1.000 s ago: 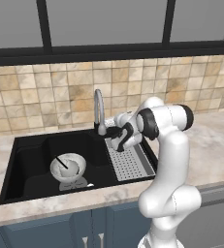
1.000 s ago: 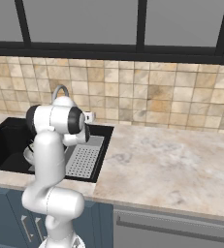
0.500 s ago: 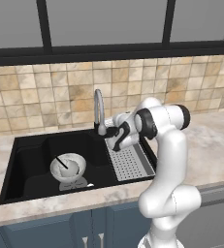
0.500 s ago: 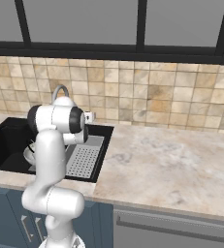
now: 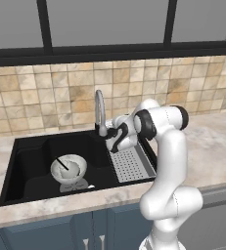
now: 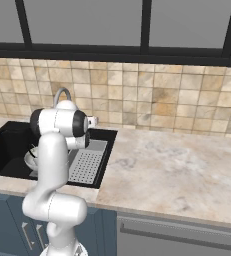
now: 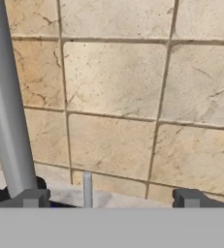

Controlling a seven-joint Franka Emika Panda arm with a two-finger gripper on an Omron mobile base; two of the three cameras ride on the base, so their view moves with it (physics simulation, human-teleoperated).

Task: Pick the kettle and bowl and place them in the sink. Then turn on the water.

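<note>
The black sink (image 5: 31, 151) holds the whitish bowl (image 5: 69, 169) on its floor. The silvery kettle (image 5: 71, 168) appears to rest inside it, its thin black handle poking up. My gripper (image 5: 109, 138) hovers at the base of the silver gooseneck faucet (image 5: 100, 108), above the sink's back rim. In the hand view my gripper (image 7: 111, 198) is open. The faucet's pipe (image 7: 7, 97) stands by the left fingertip (image 7: 34, 197), and a thin grey lever (image 7: 87, 186) rises between the tips. Water is out of view.
A grey perforated drain tray (image 5: 131, 163) lies right of the basin, under my forearm. The tiled wall (image 7: 133, 97) is close in front of the hand. Marble counter (image 6: 172, 170) stretches to the right. My arm partly hides the bowl (image 6: 31, 160) in the right base view.
The hand has crept slightly left toward the faucet's base. The jaws stay open, and the bowl and kettle have not moved.
</note>
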